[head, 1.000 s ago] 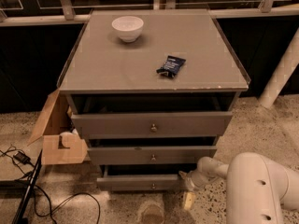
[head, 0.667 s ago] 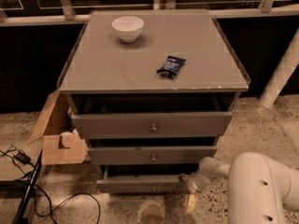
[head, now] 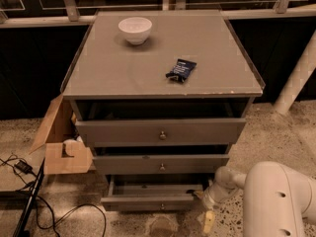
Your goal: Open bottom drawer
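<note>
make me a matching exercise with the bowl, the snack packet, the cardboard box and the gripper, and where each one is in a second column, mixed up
Things:
1. white bowl
2. dark snack packet
3. cardboard box
4. gripper

Places:
a. on the floor, left of the cabinet
b. low down, at the right end of the bottom drawer
c. back left of the cabinet top
d. towards the front of the cabinet top, right of centre

Pairs: 1-c, 2-d, 3-a, 4-b
</note>
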Robot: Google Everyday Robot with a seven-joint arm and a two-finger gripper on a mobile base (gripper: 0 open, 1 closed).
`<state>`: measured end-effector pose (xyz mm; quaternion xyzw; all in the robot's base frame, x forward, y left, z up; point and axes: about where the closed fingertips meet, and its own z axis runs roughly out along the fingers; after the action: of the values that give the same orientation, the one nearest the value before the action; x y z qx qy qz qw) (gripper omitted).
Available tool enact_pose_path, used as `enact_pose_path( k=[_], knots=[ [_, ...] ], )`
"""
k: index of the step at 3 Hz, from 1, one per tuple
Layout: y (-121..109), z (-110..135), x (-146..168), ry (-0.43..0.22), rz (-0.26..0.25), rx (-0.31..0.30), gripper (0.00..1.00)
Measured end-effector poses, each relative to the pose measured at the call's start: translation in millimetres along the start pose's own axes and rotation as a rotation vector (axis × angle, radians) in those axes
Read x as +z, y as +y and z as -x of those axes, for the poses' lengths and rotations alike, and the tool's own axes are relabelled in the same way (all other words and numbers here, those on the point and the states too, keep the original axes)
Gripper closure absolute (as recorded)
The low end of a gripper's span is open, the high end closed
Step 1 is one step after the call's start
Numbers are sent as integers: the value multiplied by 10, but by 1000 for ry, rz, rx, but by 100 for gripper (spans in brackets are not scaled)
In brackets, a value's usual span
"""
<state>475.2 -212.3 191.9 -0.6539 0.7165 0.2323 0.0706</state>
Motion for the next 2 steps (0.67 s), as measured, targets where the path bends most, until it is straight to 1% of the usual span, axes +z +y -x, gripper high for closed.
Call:
enact_pose_path(
  k=[2],
  knots=[
    [582,-127,-145,10,169,33,0]
  ],
)
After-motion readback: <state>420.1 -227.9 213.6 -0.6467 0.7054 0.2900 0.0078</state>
